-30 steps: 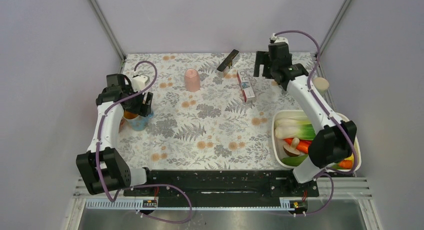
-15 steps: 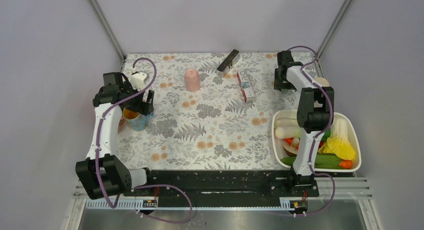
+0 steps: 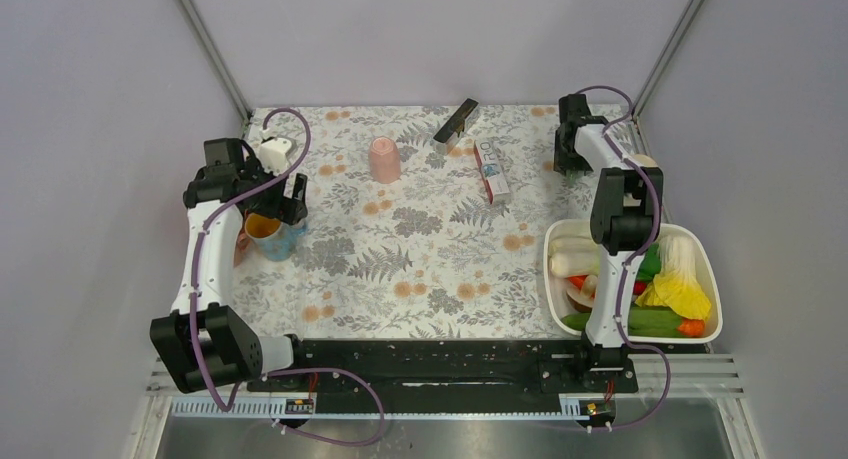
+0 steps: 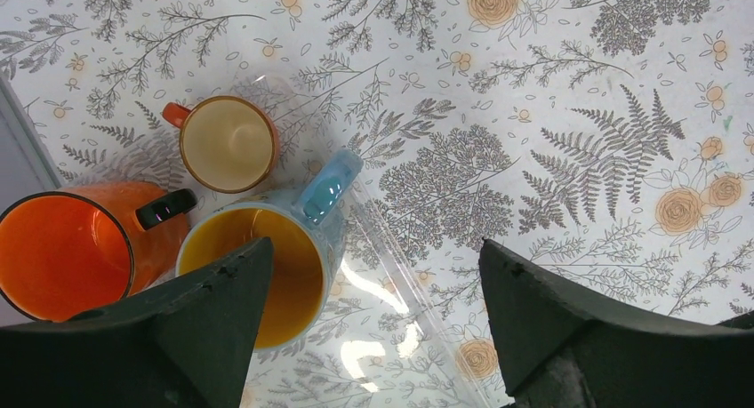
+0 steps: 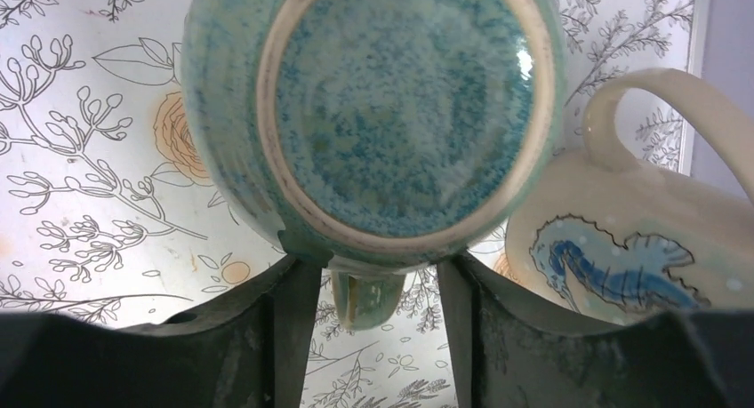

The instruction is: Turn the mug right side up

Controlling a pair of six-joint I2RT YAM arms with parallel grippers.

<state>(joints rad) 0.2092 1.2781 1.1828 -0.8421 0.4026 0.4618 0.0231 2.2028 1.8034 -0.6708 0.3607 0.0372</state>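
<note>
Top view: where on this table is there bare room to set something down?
The widest bare patch is mid-table, bordered by the blue-handled mug on the left, the vegetable tub on the right, and the pink cup and long box behind. Crowded: the mug trio at the left edge, the teal mug and cream mug far right.

Could read nothing for certain. Made out only blurred lettering along the white and red box (image 3: 491, 171) lying on the flowered cloth (image 3: 420, 269), too small to spell out.
</note>
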